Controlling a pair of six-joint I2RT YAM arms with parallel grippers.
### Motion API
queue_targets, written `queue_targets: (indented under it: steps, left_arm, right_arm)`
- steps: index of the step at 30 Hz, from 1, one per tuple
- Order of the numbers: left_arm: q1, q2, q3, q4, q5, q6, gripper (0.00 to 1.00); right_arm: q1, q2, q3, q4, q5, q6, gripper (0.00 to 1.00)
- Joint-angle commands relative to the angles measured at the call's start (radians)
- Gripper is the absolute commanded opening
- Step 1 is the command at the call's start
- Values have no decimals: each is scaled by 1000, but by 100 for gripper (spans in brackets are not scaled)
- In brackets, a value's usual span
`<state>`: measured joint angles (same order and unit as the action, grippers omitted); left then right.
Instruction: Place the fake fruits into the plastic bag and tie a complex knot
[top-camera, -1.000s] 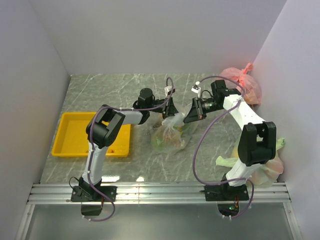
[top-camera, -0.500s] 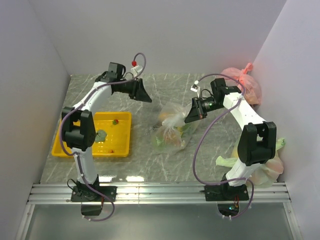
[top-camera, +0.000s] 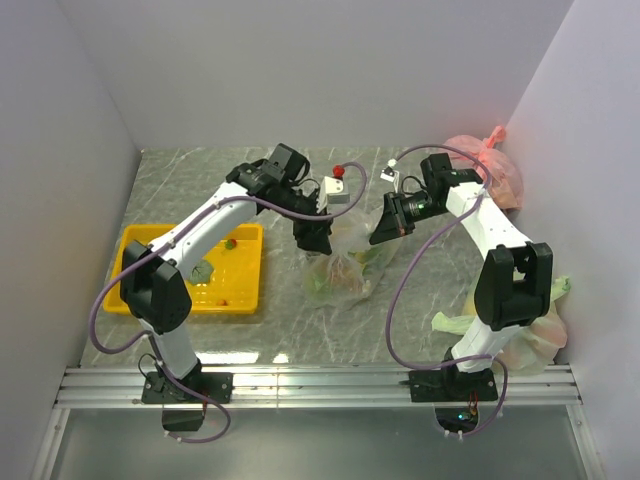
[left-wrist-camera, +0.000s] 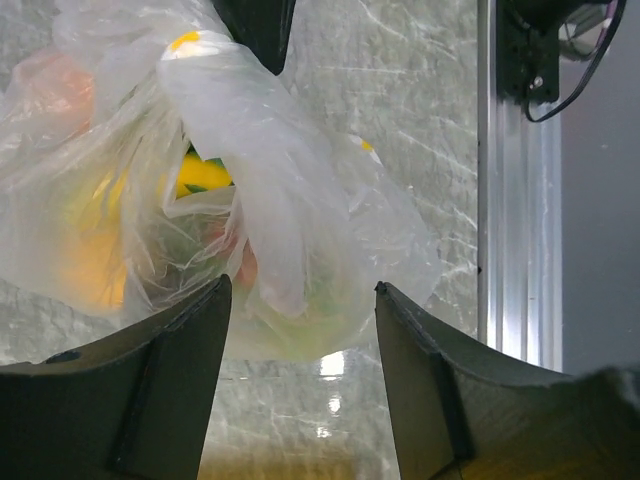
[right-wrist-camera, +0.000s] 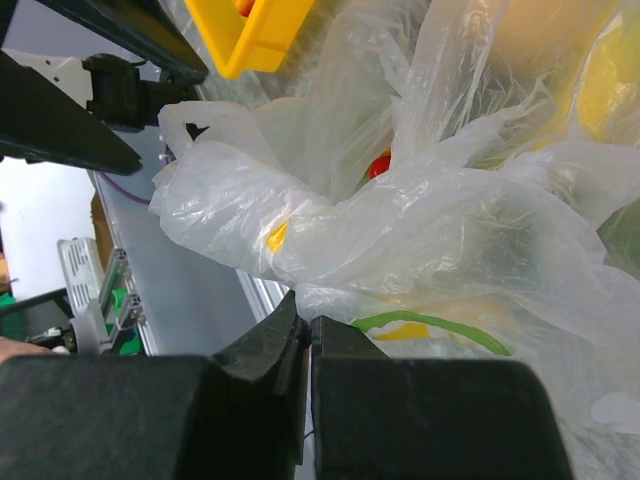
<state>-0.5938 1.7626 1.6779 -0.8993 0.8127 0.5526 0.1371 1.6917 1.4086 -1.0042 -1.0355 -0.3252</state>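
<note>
Bag (top-camera: 340, 272) lies mid-table, on the marble top (top-camera: 200, 180), between my two arms. It's clear film, crumpled, mouth bunched upward. Fruits (top-camera: 322, 285) are inside it: from overhead I see green and yellow-orange lumps through the film. Left wrist view shows the bag (left-wrist-camera: 300, 190) with a yellow piece (left-wrist-camera: 200, 174), an orange glow low on the left and something pinkish at the top left, but I can't tell which fruit is which. Right wrist view shows the bag (right-wrist-camera: 450, 230) with a small red berry (right-wrist-camera: 378, 165) deep in the folds and a thin green loop lower down.

Yellow tray (top-camera: 150, 290) sits left of the bag, apart from it. One small red-green piece (top-camera: 230, 243) lies in its far part; the rest of the floor is partly hidden by my left arm.

Pink bag (top-camera: 487, 170), knotted, is in the far right corner. Pale green bags (top-camera: 530, 335) are by the right arm's base.

Left gripper (top-camera: 316, 244) hangs over the bag's left top edge. Its jaws (left-wrist-camera: 300, 295) are spread wide, the bag shows in the gap beyond them, and the fingers (left-wrist-camera: 170, 380) touch no film that I can see.

Right gripper (top-camera: 376, 240) is at the bag's upper right. Its jaws (right-wrist-camera: 302, 310) are pressed together, and film runs right into the tips, so it's pinching the bag.
</note>
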Motion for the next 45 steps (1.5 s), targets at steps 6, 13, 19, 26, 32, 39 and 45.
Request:
queue_targets:
  steps: [6, 13, 19, 26, 32, 39, 45]
  left_arm:
    - [-31, 21, 14, 100, -108, 26, 58]
    - [-11, 86, 52, 126, -161, 12, 10]
    - [87, 77, 11, 117, -158, -39, 0]
    - [227, 58, -20, 114, -201, -49, 0]
    - [265, 70, -11, 105, -230, -43, 0]
    - [293, 74, -15, 115, -294, -100, 0]
    - [374, 77, -24, 140, -352, -169, 0]
  right_arm:
    - [13, 6, 62, -16, -17, 6, 0]
    - [13, 20, 76, -48, -8, -8, 0]
    - [-22, 40, 119, -151, 11, -77, 0]
    - [-83, 68, 133, -286, 29, -234, 0]
    - [-120, 88, 154, -382, 55, -331, 0]
    - [-198, 88, 179, -435, 64, -403, 0]
    - [-298, 106, 175, -410, 194, -463, 0]
